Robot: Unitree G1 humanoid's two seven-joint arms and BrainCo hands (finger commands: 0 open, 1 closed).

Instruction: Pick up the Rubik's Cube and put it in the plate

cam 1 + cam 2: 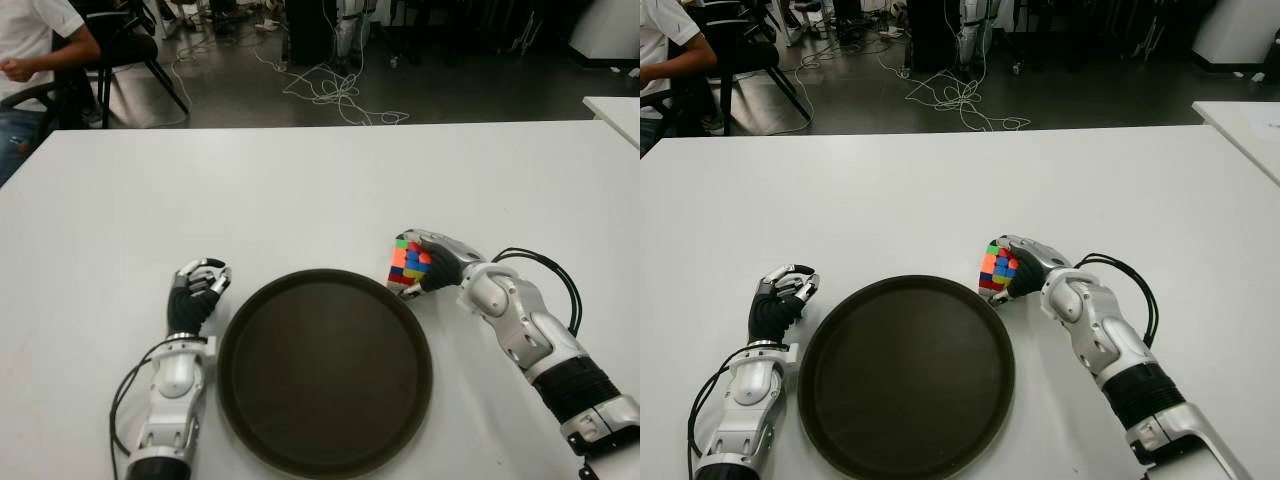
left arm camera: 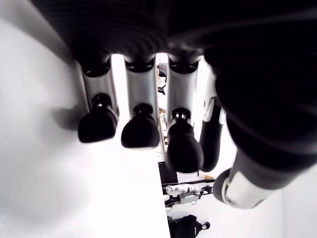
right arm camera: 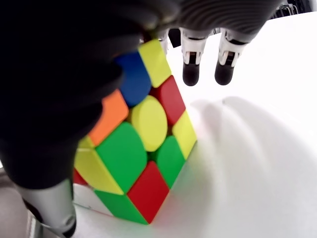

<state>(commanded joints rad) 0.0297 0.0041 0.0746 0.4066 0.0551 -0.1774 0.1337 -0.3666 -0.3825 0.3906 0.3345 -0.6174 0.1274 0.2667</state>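
Just off the right rim of the round dark brown plate [image 1: 325, 455] on the white table [image 1: 300, 190], the right hand [image 1: 432, 262] had its fingers wrapped around the multicoloured Rubik's Cube [image 1: 406, 263], tilted, while the left hand [image 1: 196, 292], left of the plate, was loosely curled, holding nothing

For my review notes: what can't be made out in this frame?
- Whether the cube is lifted off the table or resting on it: the right hand covers its far side in the eye views, and the right wrist view does not settle it.
- The cube's upper corner in the right wrist view: hidden by the dark palm.
- The left hand, beside the plate, holds nothing.
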